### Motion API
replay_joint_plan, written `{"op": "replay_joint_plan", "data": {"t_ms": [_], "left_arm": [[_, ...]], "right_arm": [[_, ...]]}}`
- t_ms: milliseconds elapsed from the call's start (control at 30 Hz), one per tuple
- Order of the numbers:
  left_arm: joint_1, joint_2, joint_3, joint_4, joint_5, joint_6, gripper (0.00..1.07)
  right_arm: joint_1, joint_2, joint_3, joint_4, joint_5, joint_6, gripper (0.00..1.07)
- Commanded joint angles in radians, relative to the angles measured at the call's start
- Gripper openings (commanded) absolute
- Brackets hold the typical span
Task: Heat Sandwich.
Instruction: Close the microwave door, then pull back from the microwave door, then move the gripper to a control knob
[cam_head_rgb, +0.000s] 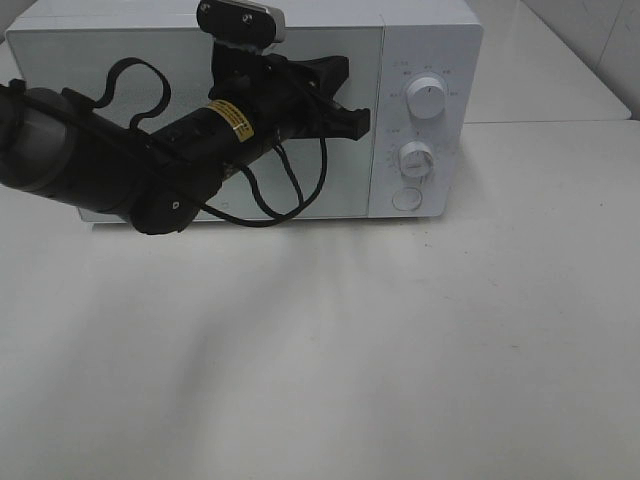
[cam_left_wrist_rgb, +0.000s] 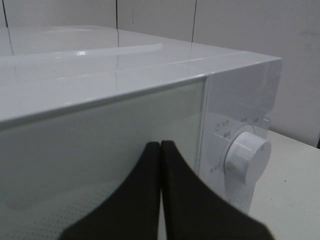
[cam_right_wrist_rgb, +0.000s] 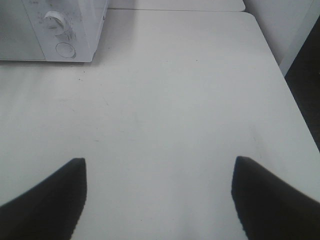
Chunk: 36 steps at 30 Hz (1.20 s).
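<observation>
No sandwich in view; microwave (cam_head_rgb: 430, 40) is closed, can't tell if it's inside. I'd expect it light, soft, layers prone to sliding: pinch gently across its sides. My left fingers (cam_left_wrist_rgb: 135, 200) are pressed together by the microwave's upper knob (cam_left_wrist_rgb: 247, 156); right fingers (cam_right_wrist_rgb: 45, 200) wide, empty, over the surface (cam_right_wrist_rgb: 165, 100).

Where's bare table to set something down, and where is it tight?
The table is bare all across in front of the microwave, out to its near and right edges. The open right gripper hovers over the right part. It is crowded at the door, where the left arm slants across and the shut left gripper sits by the door's right edge.
</observation>
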Motion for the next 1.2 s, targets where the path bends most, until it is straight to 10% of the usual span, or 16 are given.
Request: {"op": "replay_joint_plan", "data": {"t_ms": [33, 1067, 1167, 1200], "left_arm": [[0.026, 0.003, -0.012, -0.135, 0.017, -0.005, 0.0], [0.025, -0.43, 0.502, -0.156, 0.152, -0.012, 0.03], [0.025, -0.482, 0.505, -0.156, 0.306, -0.012, 0.31], [0.025, -0.514, 0.505, -0.156, 0.398, -0.011, 0.63]], "right_arm": [[-0.005, -0.027, 0.001, 0.003, -0.01, -0.001, 0.76], [-0.005, -0.027, 0.001, 0.003, -0.01, 0.004, 0.76], [-0.005, -0.027, 0.001, 0.003, -0.01, 0.004, 0.76], [-0.005, -0.027, 0.001, 0.003, -0.01, 0.004, 0.76]]}}
